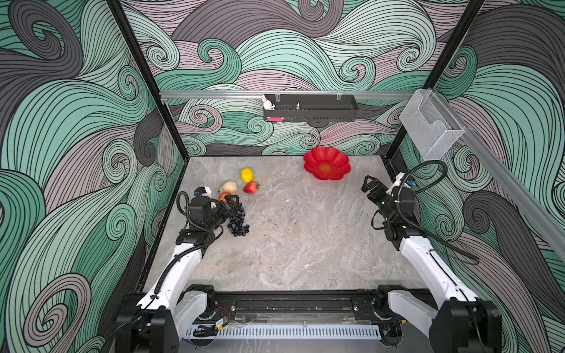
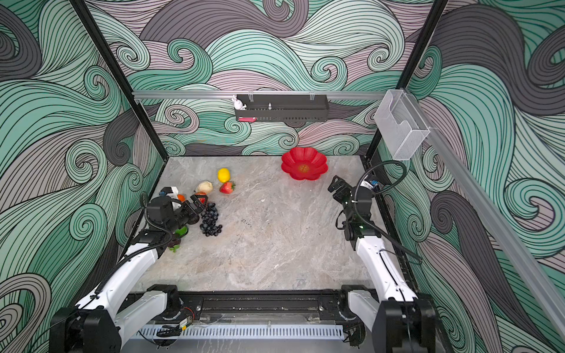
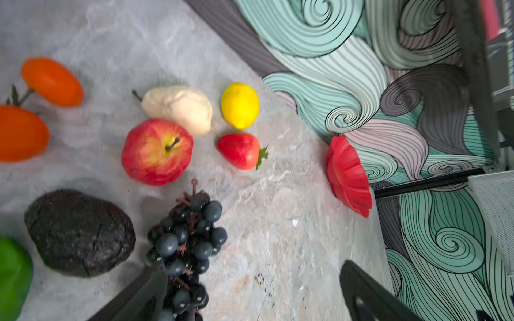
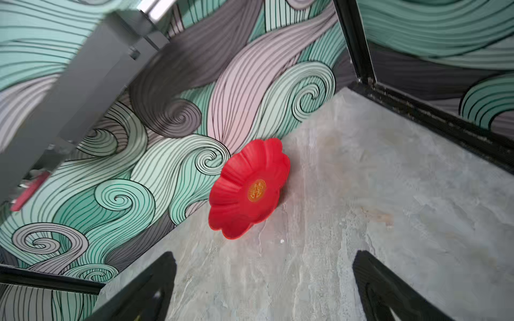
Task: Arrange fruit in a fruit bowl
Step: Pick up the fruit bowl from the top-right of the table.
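Grape bunch (image 3: 189,244): judged light, knobbly, probably floppy on its stem. Best pinched across the thick upper cluster, not the loose tail.

Left gripper (image 3: 253,291): jaws stood wide apart, empty. The bunch lay well below the fingers, outside the gap; no contact.

In a top view the bunch (image 1: 238,221) sat at the table's 9 o'clock. The fruit bowl (image 1: 315,159) sat empty at 1 o'clock.

Right gripper (image 1: 368,185): jaws apart, empty, bowl at its 10 o'clock.
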